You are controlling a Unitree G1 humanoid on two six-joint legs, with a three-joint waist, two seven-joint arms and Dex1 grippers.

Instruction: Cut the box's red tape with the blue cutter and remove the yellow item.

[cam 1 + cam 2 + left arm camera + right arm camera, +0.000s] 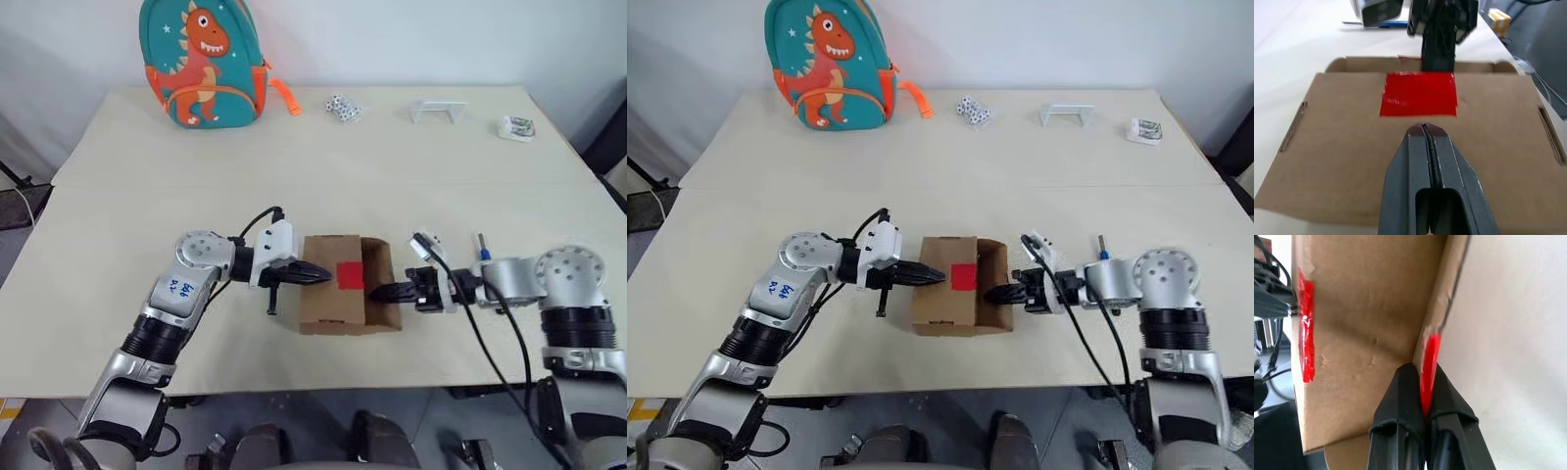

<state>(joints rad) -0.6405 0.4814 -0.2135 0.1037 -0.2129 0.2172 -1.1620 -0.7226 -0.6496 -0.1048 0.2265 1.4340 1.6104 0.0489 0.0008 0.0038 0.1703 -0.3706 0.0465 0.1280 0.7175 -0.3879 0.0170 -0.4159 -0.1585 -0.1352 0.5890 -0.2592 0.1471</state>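
Now we have both claws on the box (333,294), which sits near the table's (294,157) front edge between our two arms. Our left claw (315,277) is closed with nothing between its fingers, and its tips lie on the shut cardboard flap, just short of the red tape (350,275). In the left wrist view the tape (1419,93) lies straight ahead of those tips, flat across the flap's edge.

Our right claw (380,291) reaches in from the other side, at the box's opened end. Its fingers are pinched together on the raised flap there; in the right wrist view a strip of red tape (1428,367) on that flap's edge runs down between the fingertips (1405,391). Another red strip (1306,328) shows on the far cardboard edge beyond.

Behind our right wrist the blue cutter (481,244) is partly in sight. Well beyond both claws, at the table's back, stand a dinosaur backpack (201,61), some dice (343,109), a white bracket (438,111) and a small packet (515,127).
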